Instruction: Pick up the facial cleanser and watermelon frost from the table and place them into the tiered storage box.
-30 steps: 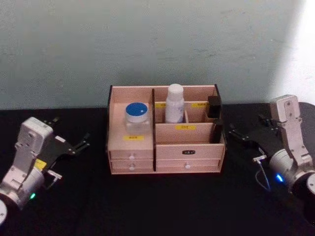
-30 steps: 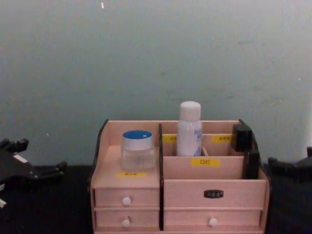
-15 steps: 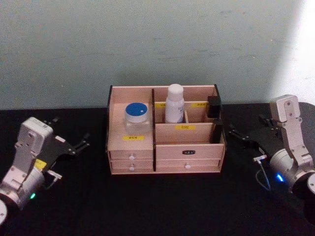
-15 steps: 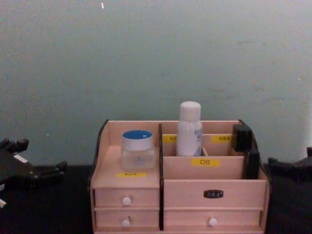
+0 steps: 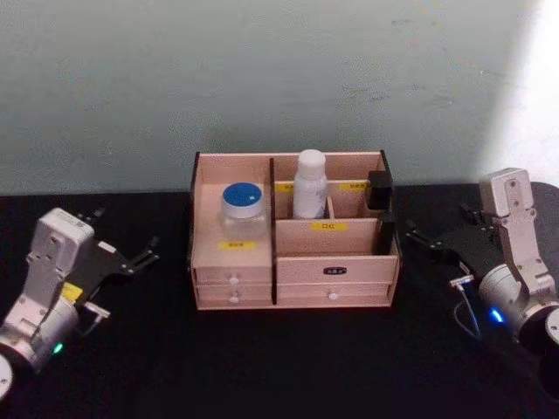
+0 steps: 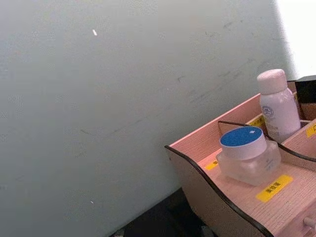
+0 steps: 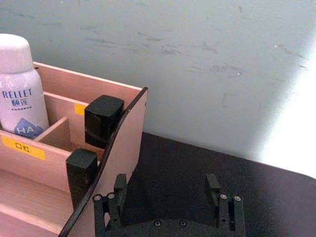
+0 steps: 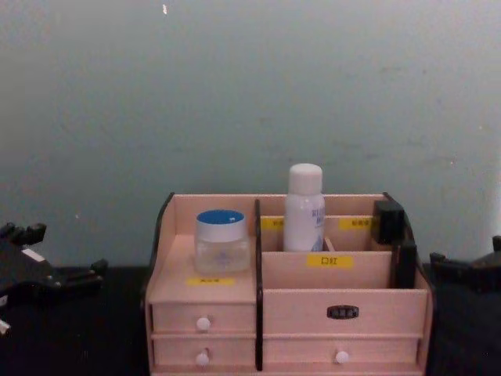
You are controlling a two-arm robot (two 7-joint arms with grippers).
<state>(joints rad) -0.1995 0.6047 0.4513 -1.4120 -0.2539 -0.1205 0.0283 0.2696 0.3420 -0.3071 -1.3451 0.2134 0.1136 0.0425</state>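
Table (image 5: 262,367): black top, running from the near edge to the pale green-grey wall at the far side.

Directly on it, one item: tiered storage box (image 5: 336,271), light wood with black side panels. Stands upright at the middle of the table, set toward the far edge, drawers with white knobs facing near. Yellow labels on its stepped fronts.

Bare black surface lies to the left, right and near side of the box.

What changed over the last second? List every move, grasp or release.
Nothing visibly changed. The left gripper and right gripper sit open and empty on either side of the tiered storage box, with the blue-lidded jar and white bottle in their compartments as before.
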